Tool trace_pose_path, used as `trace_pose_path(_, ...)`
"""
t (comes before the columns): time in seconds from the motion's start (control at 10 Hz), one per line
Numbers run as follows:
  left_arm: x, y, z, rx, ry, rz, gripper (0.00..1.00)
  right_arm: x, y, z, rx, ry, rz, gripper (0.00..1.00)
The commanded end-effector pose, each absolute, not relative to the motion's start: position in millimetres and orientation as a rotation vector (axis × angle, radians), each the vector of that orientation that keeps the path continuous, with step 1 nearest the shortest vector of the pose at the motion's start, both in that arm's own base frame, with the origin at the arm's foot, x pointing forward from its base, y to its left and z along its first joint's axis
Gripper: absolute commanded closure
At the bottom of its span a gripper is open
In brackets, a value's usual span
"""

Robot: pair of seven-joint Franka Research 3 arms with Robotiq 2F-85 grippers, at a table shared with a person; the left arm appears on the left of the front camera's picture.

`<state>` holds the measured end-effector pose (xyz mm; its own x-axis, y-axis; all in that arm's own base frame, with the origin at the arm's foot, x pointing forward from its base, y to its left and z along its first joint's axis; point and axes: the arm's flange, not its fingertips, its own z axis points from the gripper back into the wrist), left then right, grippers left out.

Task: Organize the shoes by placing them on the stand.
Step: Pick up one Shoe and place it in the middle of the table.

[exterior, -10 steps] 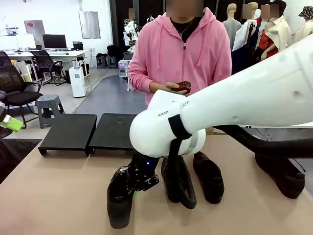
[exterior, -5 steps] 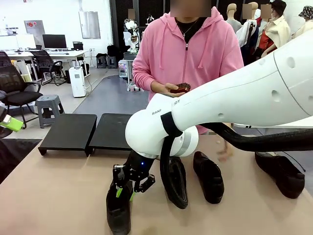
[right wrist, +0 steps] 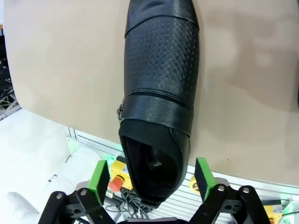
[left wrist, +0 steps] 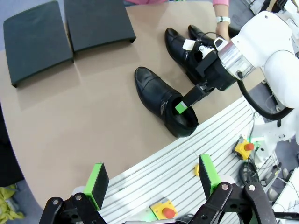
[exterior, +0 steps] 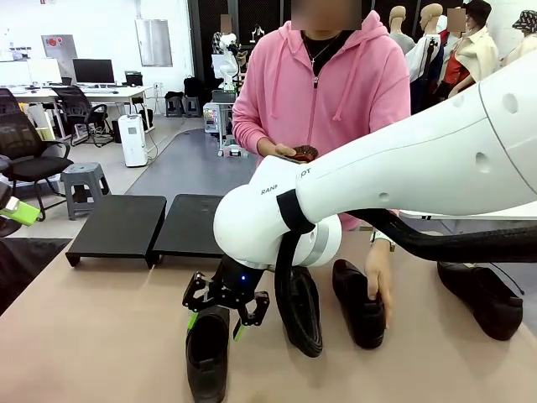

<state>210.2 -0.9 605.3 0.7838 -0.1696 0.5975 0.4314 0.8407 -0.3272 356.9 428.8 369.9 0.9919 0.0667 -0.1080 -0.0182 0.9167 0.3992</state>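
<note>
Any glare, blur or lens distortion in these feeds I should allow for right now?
Front view: even light, sharp, though the white right arm near the lens looms large. Left wrist view: wide-angle bends the tan table edge into a curve. Right wrist view: glossy black leather shoe crisp, mild sheen, no blown glare.

Right arm [exterior: 403,176]: reaches across from right, wrist angled down | right pincer [exterior: 215,324]: jaws spread wide, pointing down | left pincer [left wrist: 153,179]: jaws wide apart, raised

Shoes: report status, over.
Left claw open, holding nothing. Right claw open over nearest shoe. None on stand yet. Person's hand on another shoe.
</note>
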Motion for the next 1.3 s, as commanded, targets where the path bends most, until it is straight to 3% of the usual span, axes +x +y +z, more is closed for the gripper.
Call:
trace_pose_path(0.0, 210, 1, 606, -0.491, -0.587, -0.350, 0.00, 351, 417, 377, 0.409, 0.080, 0.020, 0.00)
trace_pose_path(0.3, 210, 1, 606, -0.491, -0.587, -0.350, 0.00, 343, 372, 414, 0.402, -0.014, 0.003, 0.00)
trace_pose_path(0.9, 210, 1, 606, -0.491, -0.587, -0.350, 0.00, 298, 455, 413, 0.280, 0.067, 0.465, 0.00)
trace_pose_path(1.2, 210, 1, 606, -0.491, -0.587, -0.350, 0.00, 294, 427, 430, 0.277, -0.013, 0.368, 0.00)
